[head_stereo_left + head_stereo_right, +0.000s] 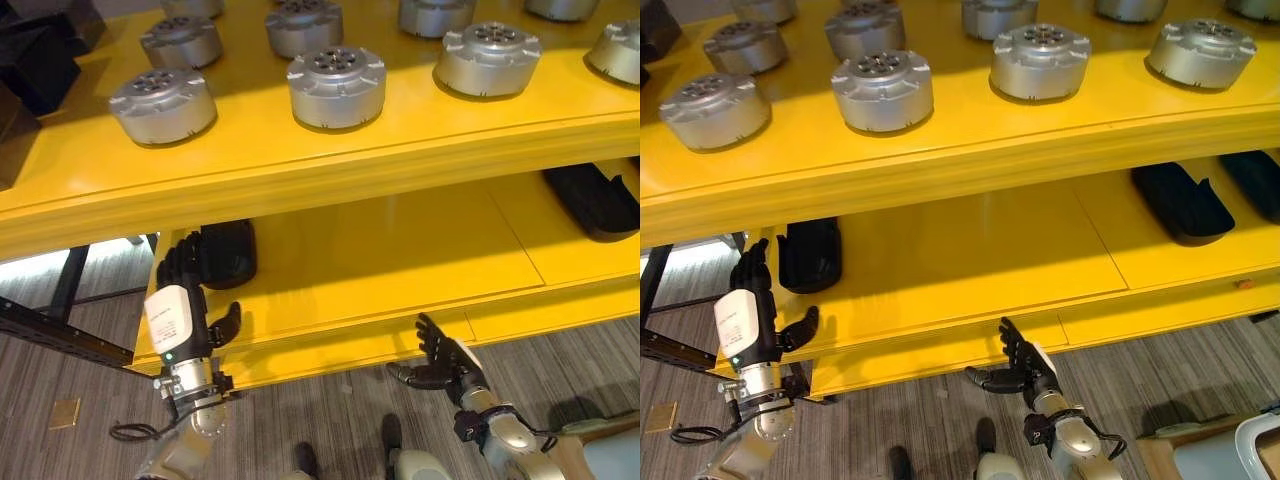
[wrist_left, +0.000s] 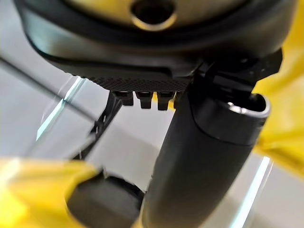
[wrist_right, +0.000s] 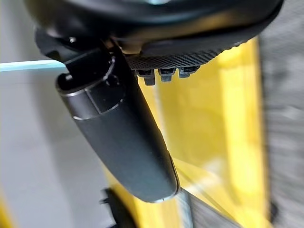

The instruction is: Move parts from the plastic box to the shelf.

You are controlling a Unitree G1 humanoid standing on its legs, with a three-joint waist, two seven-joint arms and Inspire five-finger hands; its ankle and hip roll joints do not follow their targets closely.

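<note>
Both hands empty before the three-tier yellow metal shelf [image 1: 330, 165]
Left hand [image 1: 183, 300] and right hand [image 1: 445, 358] spread — round silver metal parts [image 1: 337, 86] sit on top.

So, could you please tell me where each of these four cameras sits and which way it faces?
Left eye view: on the head, looking down at the yellow shelf with silver round parts; both robot hands show, left robot hand, right robot hand.
Right eye view: beside it, sharing the same scene, slightly shifted.
Left wrist view: on the left wrist, looking along its dark thumb towards yellow shelving.
Right wrist view: on the right wrist, along its thumb towards the shelf.
</note>
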